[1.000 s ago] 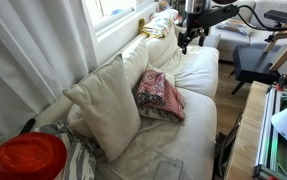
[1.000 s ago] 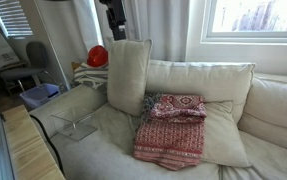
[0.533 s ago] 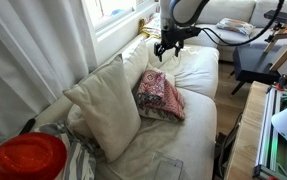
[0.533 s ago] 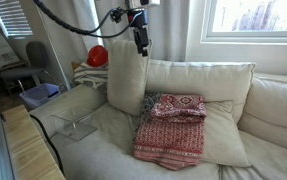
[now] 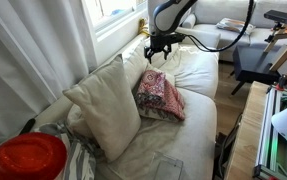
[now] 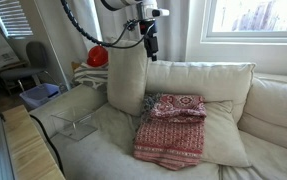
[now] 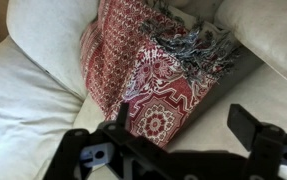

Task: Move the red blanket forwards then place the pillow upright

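There's your red blanket [image 7: 153,80], folded, filling the centre of the wrist view with its fringe at the upper right. In an exterior view it lies mid-frame on the cream sofa [image 6: 233,150]. The pillow [image 6: 128,75] stands upright just left of it. Your jaws hang above the blanket, spread wide, gripping nothing.

Soft daylight from the overexposed window [image 6: 251,16] lights everything evenly; the wrist view looks slightly blurred.

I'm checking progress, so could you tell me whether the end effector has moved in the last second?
Yes. The end effector came lower and shifted towards the red blanket.
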